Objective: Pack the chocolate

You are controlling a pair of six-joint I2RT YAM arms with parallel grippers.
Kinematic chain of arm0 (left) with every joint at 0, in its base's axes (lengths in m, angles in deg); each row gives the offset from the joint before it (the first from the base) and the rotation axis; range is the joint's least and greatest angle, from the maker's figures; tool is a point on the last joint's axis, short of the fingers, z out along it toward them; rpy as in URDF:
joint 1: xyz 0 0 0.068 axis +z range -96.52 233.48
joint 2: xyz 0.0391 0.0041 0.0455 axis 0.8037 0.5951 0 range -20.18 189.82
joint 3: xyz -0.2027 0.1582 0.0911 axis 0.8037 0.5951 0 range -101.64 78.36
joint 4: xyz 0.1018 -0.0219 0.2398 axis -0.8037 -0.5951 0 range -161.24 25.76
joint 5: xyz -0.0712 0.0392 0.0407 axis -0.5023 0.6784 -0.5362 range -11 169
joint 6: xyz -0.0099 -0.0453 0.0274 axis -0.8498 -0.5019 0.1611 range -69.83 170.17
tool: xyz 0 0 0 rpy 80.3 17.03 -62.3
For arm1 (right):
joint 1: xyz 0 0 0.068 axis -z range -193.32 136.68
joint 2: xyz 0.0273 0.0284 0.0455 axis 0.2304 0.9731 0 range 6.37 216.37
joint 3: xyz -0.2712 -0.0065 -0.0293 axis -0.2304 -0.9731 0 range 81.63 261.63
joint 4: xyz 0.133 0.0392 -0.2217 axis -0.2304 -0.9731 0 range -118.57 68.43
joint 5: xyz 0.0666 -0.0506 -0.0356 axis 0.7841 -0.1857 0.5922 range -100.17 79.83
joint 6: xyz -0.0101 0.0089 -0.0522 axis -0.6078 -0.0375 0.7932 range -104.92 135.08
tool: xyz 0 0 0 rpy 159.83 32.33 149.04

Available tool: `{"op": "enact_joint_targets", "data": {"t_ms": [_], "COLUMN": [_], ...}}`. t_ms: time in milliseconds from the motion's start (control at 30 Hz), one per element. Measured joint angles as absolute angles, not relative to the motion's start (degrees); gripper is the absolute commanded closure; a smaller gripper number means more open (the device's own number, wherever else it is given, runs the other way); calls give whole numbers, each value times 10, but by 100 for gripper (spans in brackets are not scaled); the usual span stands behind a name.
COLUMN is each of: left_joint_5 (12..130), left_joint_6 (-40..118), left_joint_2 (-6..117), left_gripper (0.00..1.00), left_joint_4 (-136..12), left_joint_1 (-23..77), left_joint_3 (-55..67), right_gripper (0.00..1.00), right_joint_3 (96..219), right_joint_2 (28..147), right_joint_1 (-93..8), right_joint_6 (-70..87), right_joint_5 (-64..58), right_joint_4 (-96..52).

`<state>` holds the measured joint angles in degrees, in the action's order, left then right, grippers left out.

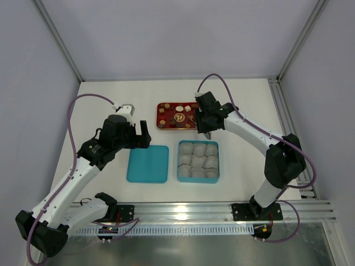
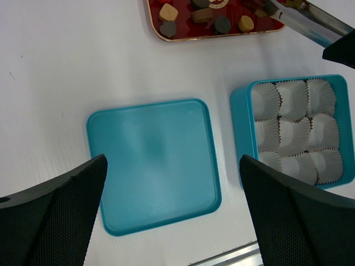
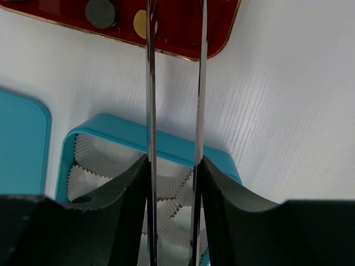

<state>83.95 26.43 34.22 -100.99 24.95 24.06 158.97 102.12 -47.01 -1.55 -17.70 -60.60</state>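
Several tiny tan and brown pieces of chocolate [image 1: 166, 113] lie on a red tray [image 1: 186, 126] at the back centre. They also show in the left wrist view [image 2: 168, 12] and the right wrist view [image 3: 101, 11]. My right gripper [image 1: 203, 119] [image 3: 175, 166] is shut on metal tongs [image 3: 149, 83], whose two arms stand apart and reach over the tray's near right corner; their tips show over the tray. The tongs also show in the left wrist view [image 2: 310, 27]. My left gripper [image 1: 142, 136] [image 2: 173, 166] is open and empty above a teal lid [image 2: 152, 160].
A teal box [image 1: 180, 145] [image 2: 239, 105] holding several empty crinkled white paper cups [image 2: 294, 133] stands in front of the tray, under my right wrist. The teal lid [image 1: 148, 163] lies flat to its left. A metal rail [image 1: 222, 208] runs along the near edge.
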Motion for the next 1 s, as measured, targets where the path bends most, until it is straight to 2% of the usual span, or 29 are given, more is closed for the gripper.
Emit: {"op": "enact_joint_targets", "data": {"t_ms": [233, 733, 1000], "left_joint_5": [839, 840, 839], "left_joint_6": [264, 264, 264], "left_joint_2": [343, 344, 344], "left_gripper": [0, 0, 0], "left_joint_4": [-1010, -1010, -1010], "left_joint_1": [249, 249, 249], "left_joint_3": [241, 241, 241], "right_gripper": [57, 70, 71], "right_joint_3": [1590, 1593, 1593], "right_joint_2": [1030, 1046, 1044], "right_joint_1": [-470, -470, -470], "right_joint_6": [-15, -13, -13], "right_joint_5": [-177, -177, -177], "right_joint_4": [-606, -604, -605]}}
